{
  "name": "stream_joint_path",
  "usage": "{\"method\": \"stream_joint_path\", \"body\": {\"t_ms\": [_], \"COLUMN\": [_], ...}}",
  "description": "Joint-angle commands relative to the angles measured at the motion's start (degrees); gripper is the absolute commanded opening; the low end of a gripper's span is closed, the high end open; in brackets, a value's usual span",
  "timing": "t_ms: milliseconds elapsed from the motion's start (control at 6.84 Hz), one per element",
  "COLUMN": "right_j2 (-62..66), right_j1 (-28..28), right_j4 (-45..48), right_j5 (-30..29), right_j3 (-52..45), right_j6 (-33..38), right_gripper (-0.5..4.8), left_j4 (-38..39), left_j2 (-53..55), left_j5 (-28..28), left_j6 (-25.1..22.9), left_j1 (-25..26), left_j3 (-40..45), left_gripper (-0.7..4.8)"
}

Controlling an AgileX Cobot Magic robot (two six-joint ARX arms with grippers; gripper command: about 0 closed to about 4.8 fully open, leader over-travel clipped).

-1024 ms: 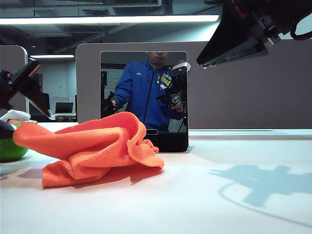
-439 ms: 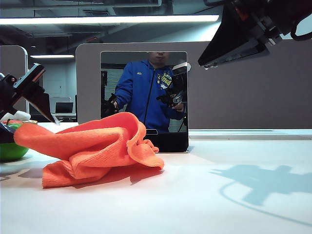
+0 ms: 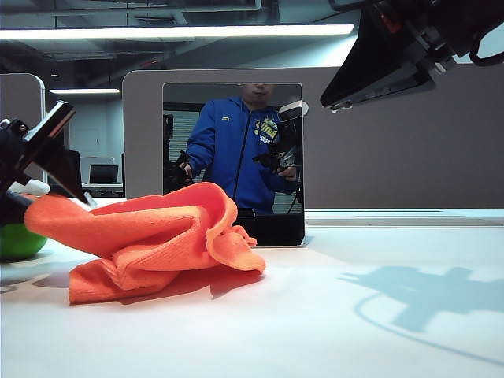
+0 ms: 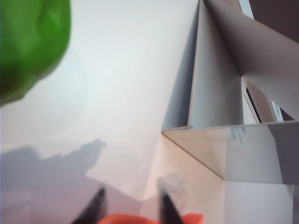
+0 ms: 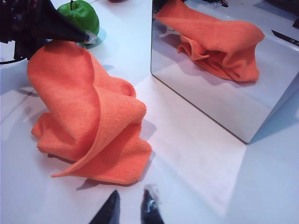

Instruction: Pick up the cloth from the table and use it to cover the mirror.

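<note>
The orange cloth [image 3: 157,236] lies crumpled on the white table [image 3: 331,315] in front of the upright mirror [image 3: 232,157], its left end raised. My left gripper [image 3: 59,169] is at that raised end. In the left wrist view the cloth [image 4: 140,218] sits between the two fingers of the left gripper [image 4: 131,207], which is closing on it. The right wrist view shows the cloth [image 5: 88,116], the mirror [image 5: 219,93] reflecting it, and the left gripper [image 5: 70,31] on the cloth's top fold. My right gripper [image 5: 129,207] hovers above the table with its fingers slightly apart and nothing between them. It hangs high at the upper right [image 3: 335,98].
A green apple [image 5: 81,14] sits just behind the left gripper, low at the far left [image 3: 16,240]. A small white rag [image 3: 27,187] lies behind it. A grey-brown partition wall [image 3: 394,142] stands behind the mirror.
The left gripper has come down and rightwards onto the cloth's raised left end, and its fingers have narrowed around it. The right arm has kept still.
</note>
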State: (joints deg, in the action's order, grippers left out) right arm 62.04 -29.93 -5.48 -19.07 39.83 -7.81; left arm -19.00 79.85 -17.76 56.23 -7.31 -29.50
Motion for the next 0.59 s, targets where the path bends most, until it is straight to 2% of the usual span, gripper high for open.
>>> {"method": "stream_joint_path", "body": {"t_ms": [146, 293, 439, 585], "right_j2": [-0.13, -0.13, -0.13, 0.7], "right_j1": [0.0, 0.0, 0.0, 0.0], "right_j4": [0.72, 0.72, 0.72, 0.61], "right_j5": [0.09, 0.09, 0.09, -0.02], "right_j3": [0.2, 0.2, 0.2, 0.2], "right_j6": [0.02, 0.02, 0.02, 0.09], "right_gripper": [0.68, 0.68, 0.68, 0.68], "left_j4": [0.22, 0.2, 0.24, 0.04], "left_j2": [-0.15, -0.15, -0.15, -0.15], "left_j5": [-2.03, -2.03, -1.99, -2.01], "left_j6": [-0.28, -0.31, -0.35, -3.13], "left_j1": [-0.09, -0.09, -0.09, -0.09], "left_j3": [-0.17, -0.17, -0.17, -0.17], "left_gripper": [1.19, 1.0, -0.06, -0.06]}}
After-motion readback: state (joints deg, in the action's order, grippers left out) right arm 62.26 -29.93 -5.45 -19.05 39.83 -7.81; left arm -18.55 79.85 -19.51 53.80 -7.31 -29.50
